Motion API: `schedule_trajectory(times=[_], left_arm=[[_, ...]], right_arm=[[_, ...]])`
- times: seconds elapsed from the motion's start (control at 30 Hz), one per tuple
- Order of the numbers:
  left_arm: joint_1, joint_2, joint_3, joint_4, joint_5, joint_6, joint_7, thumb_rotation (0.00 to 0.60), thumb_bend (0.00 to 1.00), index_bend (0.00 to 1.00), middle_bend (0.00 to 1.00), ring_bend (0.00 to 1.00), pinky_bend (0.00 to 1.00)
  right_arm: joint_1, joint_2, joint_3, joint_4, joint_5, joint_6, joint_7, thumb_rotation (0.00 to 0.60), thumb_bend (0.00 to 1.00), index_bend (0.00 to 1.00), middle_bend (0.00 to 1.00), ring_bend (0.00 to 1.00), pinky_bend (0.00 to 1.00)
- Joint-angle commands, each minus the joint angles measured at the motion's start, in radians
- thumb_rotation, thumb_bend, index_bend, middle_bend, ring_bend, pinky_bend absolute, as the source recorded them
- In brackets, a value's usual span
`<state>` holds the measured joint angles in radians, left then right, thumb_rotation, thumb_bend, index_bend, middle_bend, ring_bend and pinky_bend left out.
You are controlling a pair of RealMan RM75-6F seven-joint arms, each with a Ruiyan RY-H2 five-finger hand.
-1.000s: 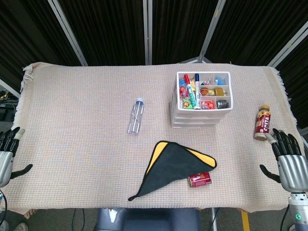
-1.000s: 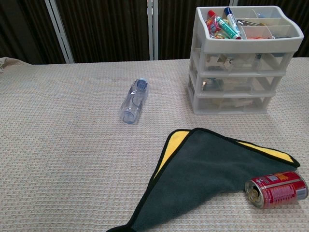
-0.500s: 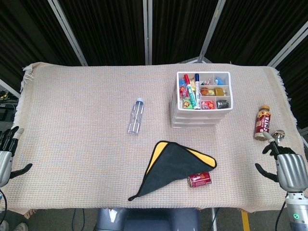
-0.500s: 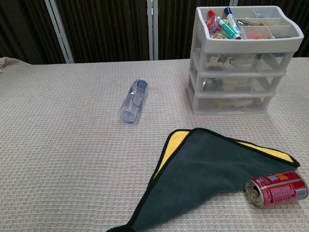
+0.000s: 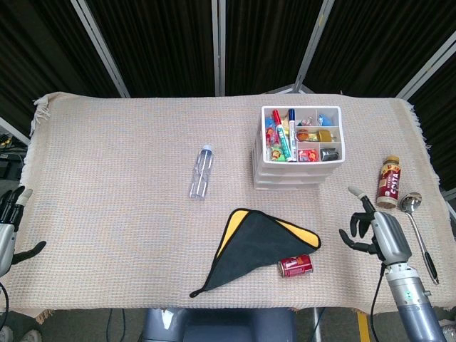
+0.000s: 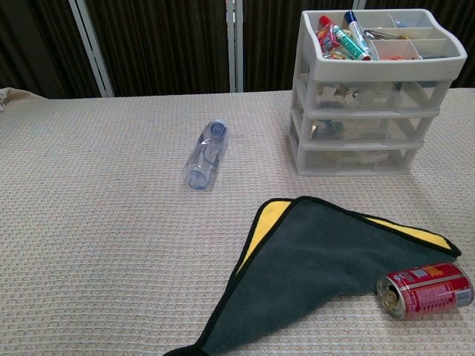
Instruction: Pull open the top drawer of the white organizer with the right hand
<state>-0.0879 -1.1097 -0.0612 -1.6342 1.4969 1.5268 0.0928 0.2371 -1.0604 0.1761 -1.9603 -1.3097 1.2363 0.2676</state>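
White organizer [image 5: 297,155] stands at back right of the table [image 5: 107,178], all three drawers pushed in; top drawer [image 6: 375,94] closed, tray on top filled with markers and small items. Right hand [image 5: 375,231] hovers over the table's right side, fingers half curled, holding nothing, well apart from the organizer. Left hand [image 5: 8,226] at far left edge, fingers apart, empty. Spoon [image 5: 416,223] just beside right hand. Brown bottle [image 5: 388,182] on its side near it. Red can [image 5: 295,266] lies touching the dark cloth [image 5: 253,246]. Clear bottle [image 5: 201,171] on its side.

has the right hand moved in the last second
Yes. The right hand has swung inward from the table's right edge toward the white organizer, uncovering a spoon.
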Motion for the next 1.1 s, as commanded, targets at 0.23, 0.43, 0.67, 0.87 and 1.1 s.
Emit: schedule_trajectory(times=[0.23, 0.43, 0.67, 0.87, 1.1], left_arm=[[0.002, 0.003, -0.002, 0.0, 0.006, 0.009, -0.009, 0.6, 0.1, 0.0, 0.0, 0.0, 0.0], [0.001, 0.002, -0.003, 0.002, 0.006, 0.009, -0.01, 0.6, 0.1, 0.0, 0.0, 0.0, 0.0], [0.001, 0.003, -0.003, 0.002, 0.005, 0.008, -0.012, 0.6, 0.1, 0.0, 0.0, 0.0, 0.0], [0.002, 0.006, -0.004, 0.001, 0.005, 0.009, -0.019, 0.6, 0.1, 0.0, 0.0, 0.0, 0.0], [0.004, 0.01, -0.004, -0.001, 0.008, 0.014, -0.025, 0.6, 0.1, 0.0, 0.0, 0.0, 0.0]], right_arm=[[0.078, -0.055, 0.053, -0.041, 0.145, -0.112, 0.072, 0.6, 0.3, 0.14, 0.74, 0.74, 0.63], [0.114, -0.122, 0.074, -0.031, 0.213, -0.161, 0.111, 0.6, 0.31, 0.14, 0.73, 0.74, 0.63], [0.129, -0.15, 0.081, -0.026, 0.233, -0.18, 0.124, 0.6, 0.31, 0.15, 0.73, 0.74, 0.63], [0.151, -0.195, 0.092, 0.004, 0.275, -0.2, 0.126, 0.6, 0.31, 0.15, 0.73, 0.74, 0.63], [0.175, -0.218, 0.114, 0.041, 0.334, -0.242, 0.147, 0.6, 0.31, 0.15, 0.73, 0.74, 0.63]])
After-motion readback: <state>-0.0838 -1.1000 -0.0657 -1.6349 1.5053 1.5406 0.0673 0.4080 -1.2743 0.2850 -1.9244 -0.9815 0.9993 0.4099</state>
